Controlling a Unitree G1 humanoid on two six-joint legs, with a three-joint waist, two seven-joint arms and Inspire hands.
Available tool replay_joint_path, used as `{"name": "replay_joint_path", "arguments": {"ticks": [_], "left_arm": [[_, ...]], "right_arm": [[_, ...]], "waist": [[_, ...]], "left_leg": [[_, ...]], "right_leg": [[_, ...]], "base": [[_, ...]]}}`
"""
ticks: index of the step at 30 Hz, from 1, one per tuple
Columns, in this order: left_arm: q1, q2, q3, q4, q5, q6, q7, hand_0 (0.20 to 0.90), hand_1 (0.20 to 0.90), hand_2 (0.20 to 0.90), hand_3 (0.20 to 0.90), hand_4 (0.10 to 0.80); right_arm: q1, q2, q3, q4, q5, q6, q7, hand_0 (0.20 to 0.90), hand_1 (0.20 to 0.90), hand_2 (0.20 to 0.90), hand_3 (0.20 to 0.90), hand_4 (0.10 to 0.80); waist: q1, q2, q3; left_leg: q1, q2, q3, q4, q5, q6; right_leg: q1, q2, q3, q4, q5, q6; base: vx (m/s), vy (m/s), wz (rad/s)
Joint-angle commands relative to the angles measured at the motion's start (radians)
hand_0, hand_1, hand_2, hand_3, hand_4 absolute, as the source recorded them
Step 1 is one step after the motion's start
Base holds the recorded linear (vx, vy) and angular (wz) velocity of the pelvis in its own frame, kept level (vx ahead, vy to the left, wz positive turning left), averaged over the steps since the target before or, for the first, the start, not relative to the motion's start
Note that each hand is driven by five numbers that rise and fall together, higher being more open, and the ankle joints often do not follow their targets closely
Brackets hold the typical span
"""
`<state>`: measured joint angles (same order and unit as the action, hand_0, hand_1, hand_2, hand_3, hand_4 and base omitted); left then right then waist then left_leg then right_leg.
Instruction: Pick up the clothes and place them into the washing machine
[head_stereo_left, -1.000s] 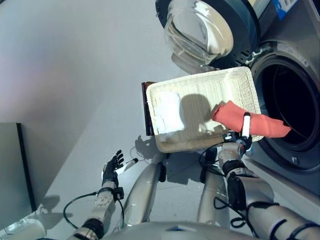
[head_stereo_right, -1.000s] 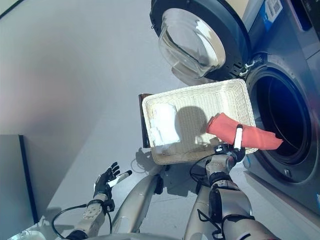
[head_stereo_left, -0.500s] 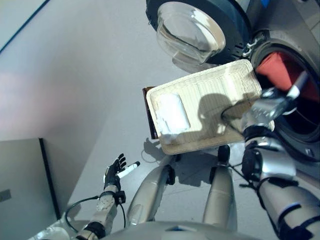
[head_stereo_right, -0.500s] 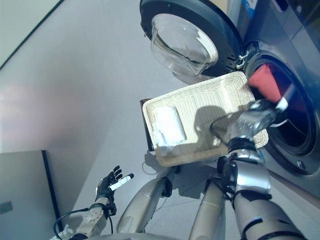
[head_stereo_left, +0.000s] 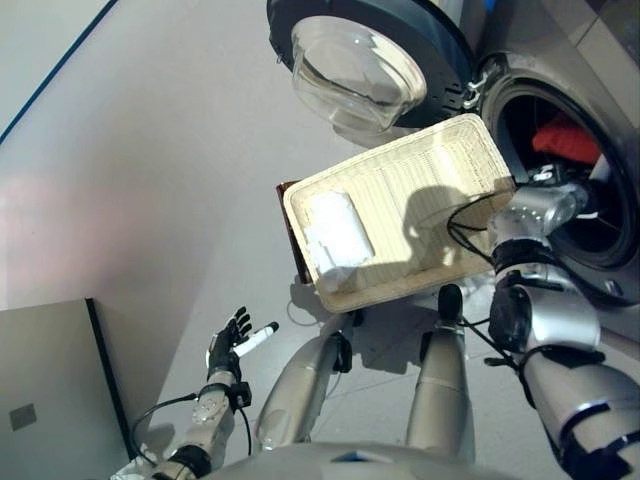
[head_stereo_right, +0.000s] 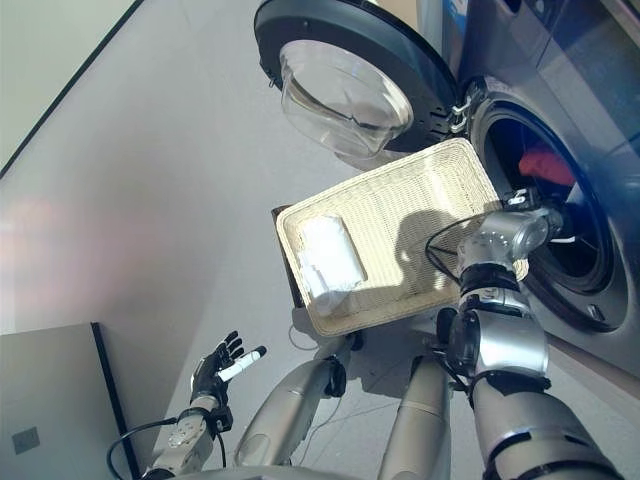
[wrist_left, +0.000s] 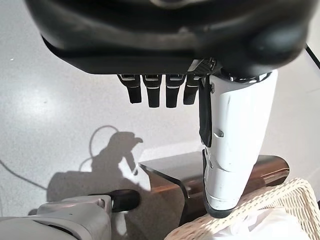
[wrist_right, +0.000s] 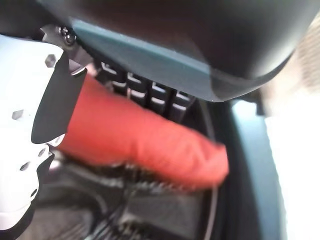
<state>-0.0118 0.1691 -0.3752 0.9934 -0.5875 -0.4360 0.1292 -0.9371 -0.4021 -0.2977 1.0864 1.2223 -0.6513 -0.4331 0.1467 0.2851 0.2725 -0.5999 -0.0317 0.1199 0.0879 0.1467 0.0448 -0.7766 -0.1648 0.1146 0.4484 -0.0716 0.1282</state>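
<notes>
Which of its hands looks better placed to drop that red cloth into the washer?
The right hand: it is letting go of the red cloth at the washing machine's dark round opening. The left hand hangs open and empty, low over the floor.

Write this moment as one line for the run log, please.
right hand: releasing red cloth inside washing machine drum | left hand: open, idle, low | white cloth: in wicker basket | door: open

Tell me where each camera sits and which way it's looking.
Left eye, right eye: head, looking down at the basket, the washer, both arms.
Left wrist: on the left arm, along the open left hand toward the floor, the basket's corner.
Right wrist: on the right arm, along the right hand into the drum, red cloth against its fingers.
Shared: the red cloth, white cloth.
</notes>
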Motion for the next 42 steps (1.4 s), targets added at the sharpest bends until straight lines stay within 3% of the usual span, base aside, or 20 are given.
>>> {"name": "replay_joint_path", "arguments": {"ticks": [1, 18, 21, 22, 27, 33, 42], "left_arm": [[0.011, 0.007, 0.005, 0.068, -0.023, -0.03, 0.015, 0.9, 0.9, 0.9, 0.9, 0.8], [0.021, 0.012, 0.031, 0.085, -0.018, -0.036, 0.013, 0.9, 0.9, 0.9, 0.9, 0.8], [0.016, 0.02, 0.042, 0.084, -0.01, -0.033, 0.015, 0.9, 0.9, 0.9, 0.9, 0.8], [0.014, 0.03, 0.057, 0.079, -0.002, -0.034, 0.015, 0.9, 0.9, 0.9, 0.9, 0.8], [0.016, 0.046, 0.08, 0.078, 0.008, -0.037, 0.014, 0.9, 0.9, 0.9, 0.9, 0.8], [0.021, 0.079, 0.163, 0.034, 0.069, -0.067, 0.075, 0.9, 0.9, 0.9, 0.9, 0.8], [0.032, 0.126, 0.239, -0.028, 0.143, -0.076, 0.137, 0.9, 0.9, 0.9, 0.9, 0.8]], "right_arm": [[-0.005, -0.063, 0.085, -0.071, -0.051, -0.029, 0.067, 0.9, 0.9, 0.9, 0.9, 0.8], [0.055, -0.017, 0.086, -0.057, -0.04, -0.011, 0.088, 0.9, 0.9, 0.9, 0.9, 0.8], [0.048, -0.046, 0.134, 0.01, -0.114, 0.046, 0.066, 0.9, 0.9, 0.9, 0.9, 0.8], [0.049, -0.068, 0.208, 0.034, -0.21, 0.106, 0.059, 0.9, 0.9, 0.9, 0.9, 0.8], [0.091, -0.03, 0.287, 0.023, -0.312, 0.148, 0.052, 0.9, 0.9, 0.9, 0.9, 0.8], [0.2, -0.028, 0.463, -0.041, -0.708, 0.25, -0.034, 0.9, 0.9, 0.9, 0.9, 0.8], [0.245, 0.008, 0.612, -0.038, -0.982, 0.333, -0.058, 0.9, 0.9, 0.9, 0.9, 0.8]], "waist": [[-0.007, 0.034, -0.044], [-0.015, -0.002, -0.042], [-0.014, -0.012, -0.039], [-0.015, -0.028, -0.03], [-0.023, -0.065, -0.007], [-0.019, -0.122, 0.011], [0.03, -0.19, 0.038]], "left_leg": [[-0.057, -0.004, -0.064, 0.085, -0.102, -0.077], [-0.068, -0.004, -0.068, 0.092, -0.101, -0.076], [-0.071, 0.0, -0.068, 0.097, -0.101, -0.076], [-0.075, 0.005, -0.07, 0.103, -0.098, -0.077], [-0.084, 0.014, -0.081, 0.117, -0.092, -0.078], [-0.091, 0.019, -0.108, 0.129, -0.078, -0.082], [-0.078, 0.01, -0.172, 0.13, -0.055, -0.088]], "right_leg": [[0.103, -0.001, -0.093, -0.196, 0.104, -0.052], [0.103, -0.001, -0.097, -0.194, 0.107, -0.057], [0.103, 0.001, -0.098, -0.194, 0.11, -0.058], [0.105, 0.004, -0.102, -0.196, 0.115, -0.06], [0.11, 0.01, -0.116, -0.196, 0.119, -0.065], [0.123, 0.009, -0.153, -0.187, 0.122, -0.068], [0.178, -0.007, -0.237, -0.179, 0.108, -0.068]], "base": [[0.0, 0.0, 0.0], [0.001, 0.003, 0.01], [-0.015, -0.017, 0.03], [-0.037, -0.056, 0.05], [-0.036, -0.055, 0.05], [-0.032, -0.053, 0.11], [-0.006, -0.063, 0.26]]}}
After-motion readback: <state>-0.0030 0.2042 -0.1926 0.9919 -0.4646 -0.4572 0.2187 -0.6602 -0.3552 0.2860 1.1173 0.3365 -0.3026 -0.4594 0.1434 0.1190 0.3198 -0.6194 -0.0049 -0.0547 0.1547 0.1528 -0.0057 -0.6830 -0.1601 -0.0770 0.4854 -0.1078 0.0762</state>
